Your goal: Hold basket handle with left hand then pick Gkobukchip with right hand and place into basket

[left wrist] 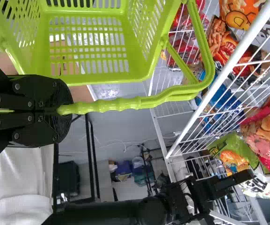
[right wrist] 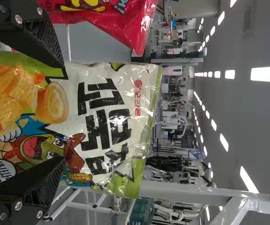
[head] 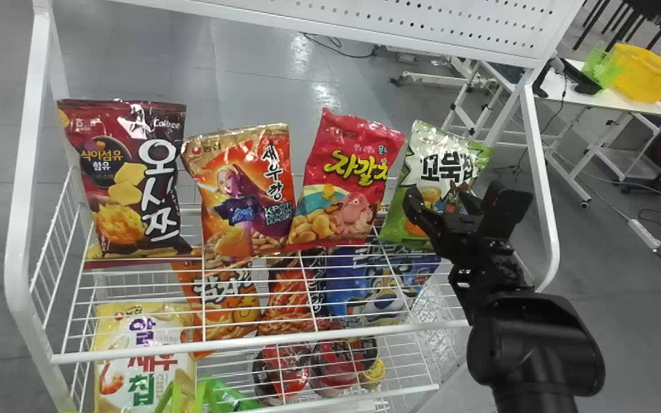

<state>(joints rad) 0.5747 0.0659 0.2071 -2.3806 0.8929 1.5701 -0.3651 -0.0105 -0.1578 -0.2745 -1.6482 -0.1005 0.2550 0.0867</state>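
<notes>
Left tool point(left wrist: 62, 110): pressed together on the basket handle point(left wrist: 120, 104).
Basket point(left wrist: 102, 78): hanging by that handle beside the rack; in the head view, green parts show at the lower edge, left of centre.
Gkobukchip point(head: 422, 143): upper right of the head view, standing at the end of the top row on the wire shelf point(head: 261, 346), next to the red bag point(head: 348, 178).
Right tool point(right wrist: 62, 114): spread, one finger to each side of the Gkobukchip's front; whether either touches it, I cannot tell.
Step in hand: the pick, by my reading; the handle hold looks settled.
Next move: bring the fingers far enough around the bag, close gently, then lift it clear of the red bag and shelf rail before heading for the basket.
</notes>
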